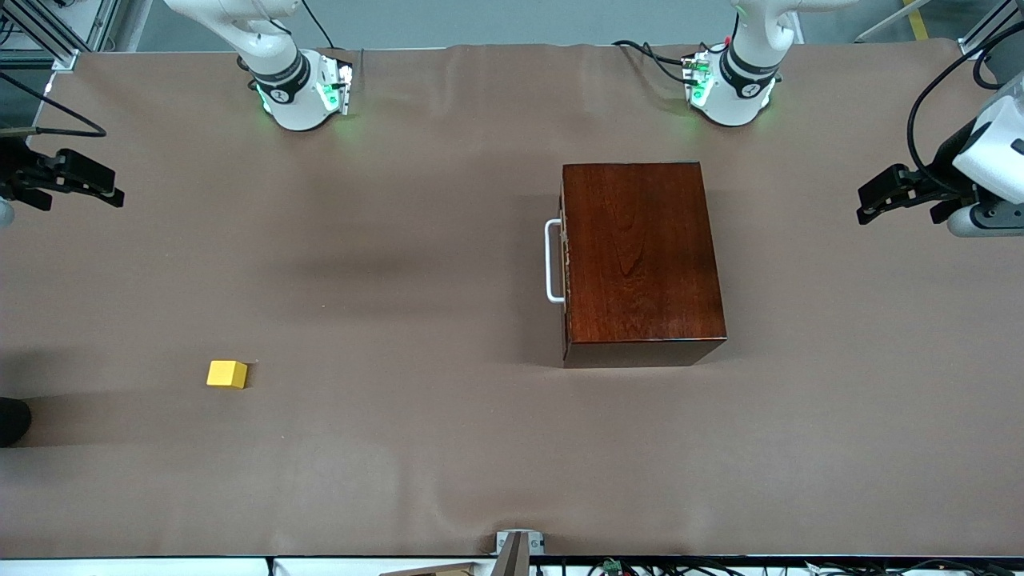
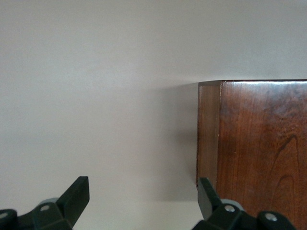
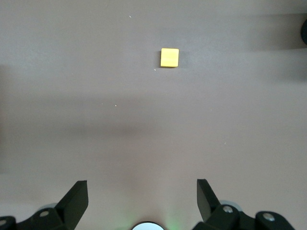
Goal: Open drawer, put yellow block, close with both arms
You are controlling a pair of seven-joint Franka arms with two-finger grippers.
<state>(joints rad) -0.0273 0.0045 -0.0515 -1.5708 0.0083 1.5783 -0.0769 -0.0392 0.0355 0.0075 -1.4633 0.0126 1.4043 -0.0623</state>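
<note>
So both grippers hang wide open and empty, drawer shut.
Black left gripper [image 2: 144, 201] is over the brown table cover [image 1: 416, 448] by the glossy dark mahogany box [image 1: 642, 256]; black right gripper [image 3: 142, 199] waits at its own end. White U-shaped handle [image 1: 552, 262] marks the closed drawer [image 1: 565, 264]; small yellow cube [image 1: 227, 374] sits nearer the camera, well apart.

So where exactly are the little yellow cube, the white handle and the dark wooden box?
yellow block [image 1: 227, 374]: front view, its top face.
white handle [image 1: 551, 262]: front view, middle of the bar.
dark wooden box [image 1: 640, 252]: front view, centre of its top.
</note>
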